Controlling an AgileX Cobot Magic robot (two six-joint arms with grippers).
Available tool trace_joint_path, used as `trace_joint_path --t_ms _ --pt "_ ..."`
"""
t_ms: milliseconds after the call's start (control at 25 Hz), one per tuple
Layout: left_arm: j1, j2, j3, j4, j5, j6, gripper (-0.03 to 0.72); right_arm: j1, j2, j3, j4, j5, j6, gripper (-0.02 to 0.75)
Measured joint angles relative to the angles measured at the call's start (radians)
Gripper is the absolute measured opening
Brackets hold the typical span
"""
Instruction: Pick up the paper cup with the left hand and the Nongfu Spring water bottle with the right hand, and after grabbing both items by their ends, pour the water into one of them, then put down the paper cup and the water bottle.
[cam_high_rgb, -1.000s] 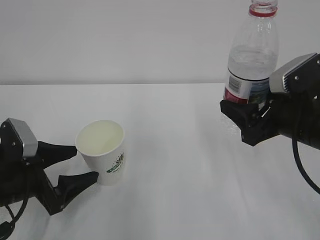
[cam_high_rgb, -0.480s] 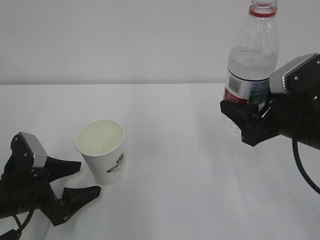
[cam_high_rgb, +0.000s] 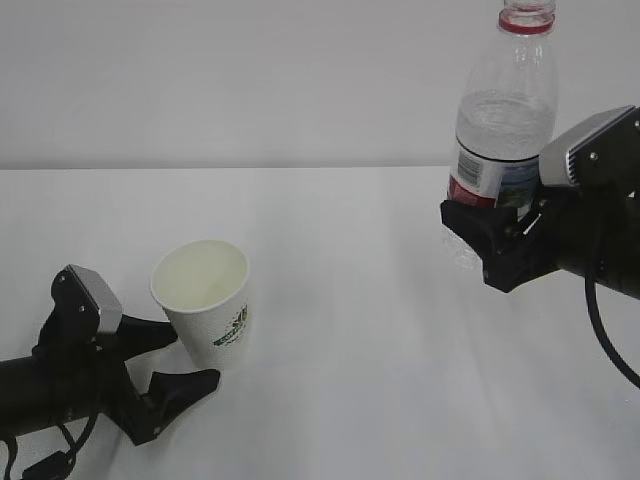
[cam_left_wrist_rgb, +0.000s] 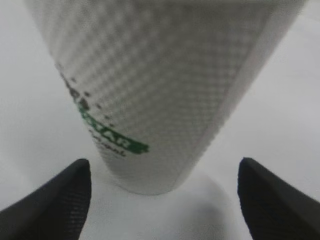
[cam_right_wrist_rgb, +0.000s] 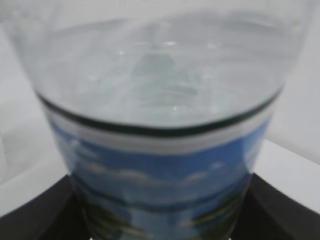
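A: On your left, the left hand's claw (cam_high_rgb: 170, 358) is gaping wide around the foot of the paper cup (cam_high_rgb: 205, 303), which is standing on the bench (cam_high_rgb: 360, 330), pads clear of it.

B: And on your right?

A: The right hand's claw (cam_high_rgb: 478, 232) is clamping the Nongfu Spring water bottle (cam_high_rgb: 502, 120) upright, lifted clear. Closing that low, you are risking tipping or crushing the cup.

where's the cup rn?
Exterior view: the cup stands upright on the table, left of centre, its base between the open left gripper's fingers, untouched.
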Motion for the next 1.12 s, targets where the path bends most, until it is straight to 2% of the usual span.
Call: trace_joint_path --t_ms 240,400,1120 --pt "0.0 0.021 -0.017 -0.014 0.0 0.033 0.692 0.0 -0.002 0.0 0.0 0.0 0.0 0.521" --pt "0.0 0.028 -0.037 0.022 0.0 0.034 0.692 0.0 -0.002 0.0 0.0 0.0 0.0 0.521" --pt "0.0 0.005 -0.038 0.022 0.0 0.032 0.692 0.0 -0.002 0.0 0.0 0.005 0.0 0.521"
